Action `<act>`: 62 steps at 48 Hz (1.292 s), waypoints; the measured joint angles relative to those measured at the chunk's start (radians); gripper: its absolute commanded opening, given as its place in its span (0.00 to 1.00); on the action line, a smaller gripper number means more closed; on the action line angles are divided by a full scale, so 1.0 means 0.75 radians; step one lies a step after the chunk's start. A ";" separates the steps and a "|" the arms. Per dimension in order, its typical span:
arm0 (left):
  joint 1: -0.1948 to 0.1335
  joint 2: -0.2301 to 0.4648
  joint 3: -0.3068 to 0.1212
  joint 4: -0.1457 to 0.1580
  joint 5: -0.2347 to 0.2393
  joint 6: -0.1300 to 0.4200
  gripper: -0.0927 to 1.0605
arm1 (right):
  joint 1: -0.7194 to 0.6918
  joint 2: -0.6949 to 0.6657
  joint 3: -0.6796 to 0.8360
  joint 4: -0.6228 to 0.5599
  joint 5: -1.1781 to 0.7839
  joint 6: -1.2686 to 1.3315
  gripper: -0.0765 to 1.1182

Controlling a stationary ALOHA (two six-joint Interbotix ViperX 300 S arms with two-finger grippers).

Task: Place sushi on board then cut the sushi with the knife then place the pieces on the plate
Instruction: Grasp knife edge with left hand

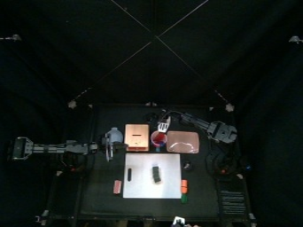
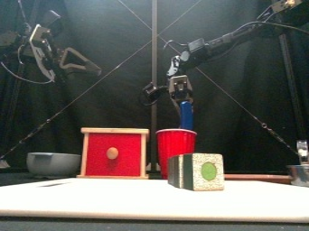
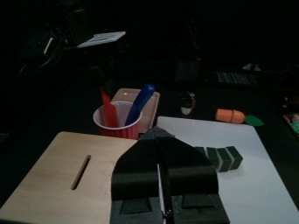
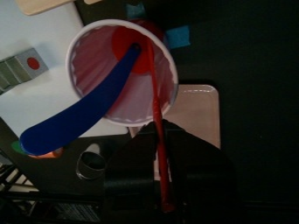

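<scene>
The sushi roll point(image 1: 155, 173) is laid on the white board point(image 1: 136, 164) — behind it the red cup point(image 2: 176, 149) is flanked by wooden box point(image 2: 115, 153) and pink tray point(image 1: 183, 142). The right end effector point(image 4: 163, 144) is clamped on the cup's red knife point(image 4: 156, 105); the left end effector point(image 3: 158, 144) is held closed, left.

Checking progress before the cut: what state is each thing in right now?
Sushi roll: uncut, lying on the board.
Red cup: upright.
Blue pizza cutter: in the cup, leaning.
Red knife: in the cup.
Box: drawer shut.
Tray: empty.
Bowl: upright.
Left gripper: fingers shut, empty, raised at the left.
Right gripper: low over the cup.
</scene>
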 measured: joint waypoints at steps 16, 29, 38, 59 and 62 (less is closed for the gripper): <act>0.000 0.000 0.000 0.000 -0.002 -0.004 0.06 | 0.025 -0.031 -0.031 -0.008 0.022 0.016 0.34; 0.000 0.000 0.000 0.000 -0.002 -0.004 0.06 | 0.027 -0.143 -0.067 -0.010 0.035 0.020 0.34; 0.000 0.000 0.000 0.000 -0.004 -0.002 0.06 | 0.025 -0.239 -0.067 -0.012 0.039 0.037 0.34; -0.004 0.000 0.000 0.000 -0.086 -0.002 0.06 | 0.035 -0.616 0.061 0.025 -0.078 0.090 0.34; -0.008 0.000 0.000 0.000 -0.100 -0.002 0.06 | 0.051 -0.695 0.133 0.041 -0.147 0.096 0.34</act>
